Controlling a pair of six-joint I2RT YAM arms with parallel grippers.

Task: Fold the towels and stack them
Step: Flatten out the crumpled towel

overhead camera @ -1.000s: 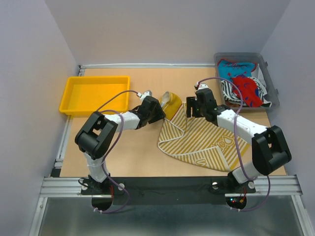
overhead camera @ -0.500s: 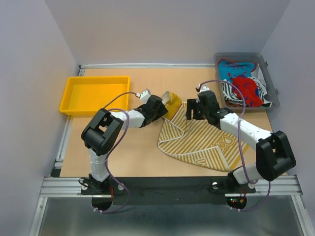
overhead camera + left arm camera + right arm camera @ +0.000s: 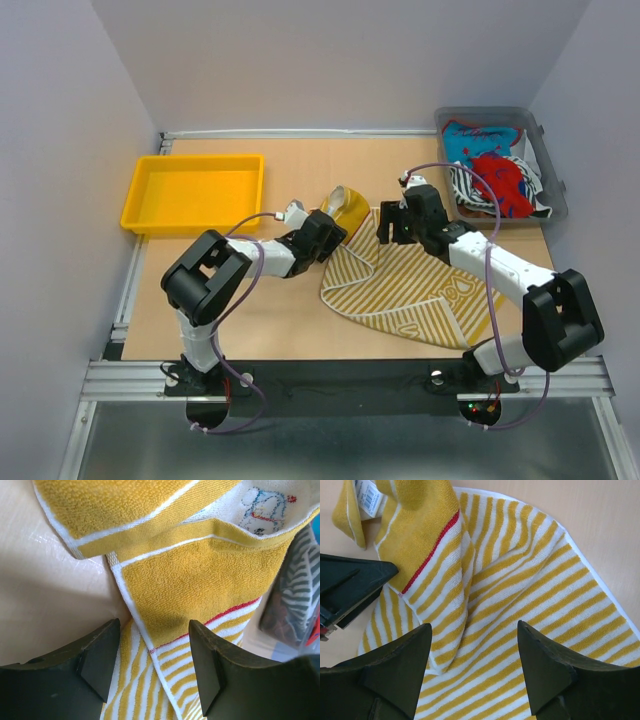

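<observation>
A yellow-cream striped towel lies rumpled on the table, its far-left corner bunched and folded over. My left gripper is open, its jaws straddling the towel's white hem just below the solid yellow band. My right gripper is open and hovers over the towel's far edge; the stripes show between its jaws. Red-blue patterned and black-white striped towels lie in the grey bin.
A yellow tray stands at the far left. A clear grey bin stands at the far right. The left gripper's fingers show at the left of the right wrist view.
My left gripper has moved only slightly, still at the towel's folded corner. The right gripper has hardly moved. The towel lies as before.
</observation>
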